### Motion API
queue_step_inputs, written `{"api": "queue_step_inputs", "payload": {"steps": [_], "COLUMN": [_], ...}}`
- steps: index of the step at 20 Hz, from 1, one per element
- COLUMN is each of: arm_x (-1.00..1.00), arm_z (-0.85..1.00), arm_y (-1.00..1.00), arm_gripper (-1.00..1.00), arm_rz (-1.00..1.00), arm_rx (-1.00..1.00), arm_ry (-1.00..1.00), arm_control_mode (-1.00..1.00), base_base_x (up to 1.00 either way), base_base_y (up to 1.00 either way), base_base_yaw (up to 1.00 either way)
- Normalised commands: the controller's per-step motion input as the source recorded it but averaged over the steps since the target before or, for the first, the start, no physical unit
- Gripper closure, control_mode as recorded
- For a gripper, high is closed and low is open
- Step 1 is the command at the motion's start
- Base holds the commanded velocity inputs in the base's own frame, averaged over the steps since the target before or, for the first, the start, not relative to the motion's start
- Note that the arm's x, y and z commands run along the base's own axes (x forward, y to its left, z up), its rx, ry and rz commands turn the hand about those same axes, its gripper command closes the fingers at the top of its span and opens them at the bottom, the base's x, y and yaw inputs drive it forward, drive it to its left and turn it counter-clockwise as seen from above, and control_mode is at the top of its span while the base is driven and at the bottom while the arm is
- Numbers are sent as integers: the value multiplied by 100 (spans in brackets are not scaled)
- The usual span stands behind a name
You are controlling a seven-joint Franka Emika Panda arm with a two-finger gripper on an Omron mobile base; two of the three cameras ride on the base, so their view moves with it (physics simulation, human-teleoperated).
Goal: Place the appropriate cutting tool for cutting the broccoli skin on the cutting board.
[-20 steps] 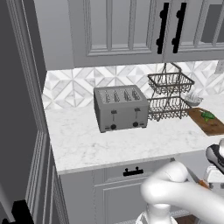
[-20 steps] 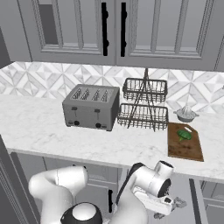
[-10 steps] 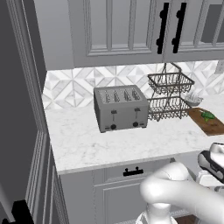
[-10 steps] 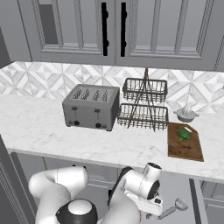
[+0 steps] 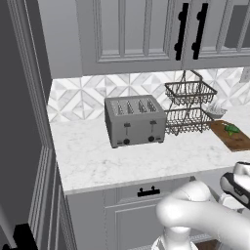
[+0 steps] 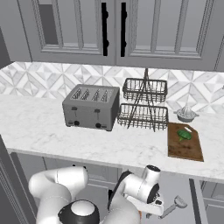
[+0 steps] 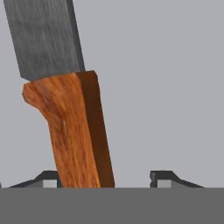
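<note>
My gripper (image 7: 107, 177) is open around the cutting tool (image 7: 74, 127), whose orange-red handle rises between the fingertips into a flat grey metal part. In the right base view the gripper (image 6: 161, 210) hangs low in front of the base cabinets, below the counter's front edge. A separate grey tool (image 6: 176, 204) lies in the drawer to its right. The brown cutting board (image 6: 186, 148) lies on the counter at the right, above and beyond the hand, with the green broccoli (image 6: 184, 135) on its far half. In the left base view the cutting board (image 5: 238, 140) and broccoli (image 5: 231, 129) sit at the far right.
A grey toaster (image 6: 91, 107) stands mid-counter, with a two-tier wire basket rack (image 6: 143, 105) to its right. A white juicer (image 6: 187, 113) sits behind the board. Upper cabinets hang over the counter. The counter's front edge (image 6: 131, 162) overhangs the hand.
The wrist has dropped slightly and turned. A separate grey tool now lies uncovered to the right of the hand in the right base view. Counter items have not moved.
</note>
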Motion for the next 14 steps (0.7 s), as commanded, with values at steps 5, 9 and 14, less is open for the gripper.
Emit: {"api": "queue_step_inputs", "payload": {"steps": [5,9,14], "arm_x": [0,0,0], "arm_z": [-14,0,1], "arm_y": [7,-2,-1], "arm_gripper": [100,100,100], "arm_rz": [0,0,0], "arm_rx": [-3,0,0], "arm_ry": [0,0,0], "arm_control_mode": [-100,-100,-100], "base_base_x": [0,0,0], "base_base_y": [0,0,0], "base_base_yaw": [0,0,0]}}
